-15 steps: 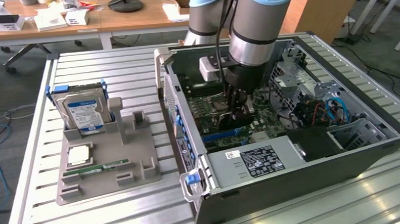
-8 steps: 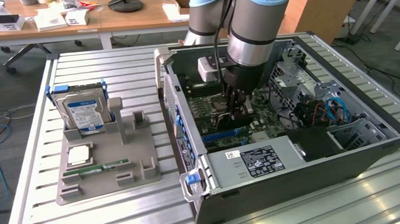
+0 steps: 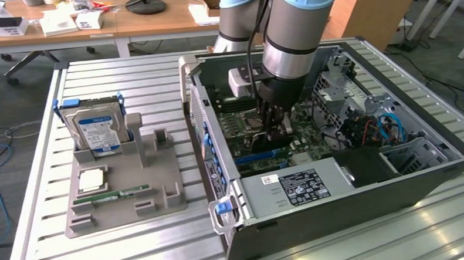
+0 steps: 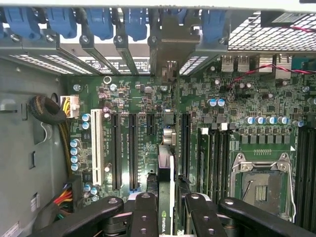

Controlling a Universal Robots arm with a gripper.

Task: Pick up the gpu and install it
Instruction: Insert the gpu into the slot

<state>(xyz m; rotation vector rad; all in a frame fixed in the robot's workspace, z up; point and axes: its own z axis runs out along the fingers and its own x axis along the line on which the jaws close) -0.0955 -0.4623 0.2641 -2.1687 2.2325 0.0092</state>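
Note:
The gpu (image 4: 164, 168) appears edge-on in the wrist view as a thin dark card with a small green logo. Its silvery bracket (image 4: 170, 49) reaches toward the case's rear slot openings. My gripper (image 4: 168, 210) is shut on the card, one black finger (image 4: 143, 212) on each side. The card stands over the green motherboard (image 4: 256, 98), between two long black expansion slots (image 4: 132, 153). I cannot tell whether its lower edge touches a slot. In the exterior view my gripper (image 3: 269, 128) reaches straight down into the open computer case (image 3: 422, 174).
A grey holder (image 3: 125, 199) at the exterior view's left carries a hard drive (image 3: 95, 130), a processor (image 3: 91, 180) and a green memory stick (image 3: 113, 195). Inside the case are the power supply (image 3: 293, 189), the processor socket (image 4: 261, 185) and a cable bundle (image 4: 49, 111).

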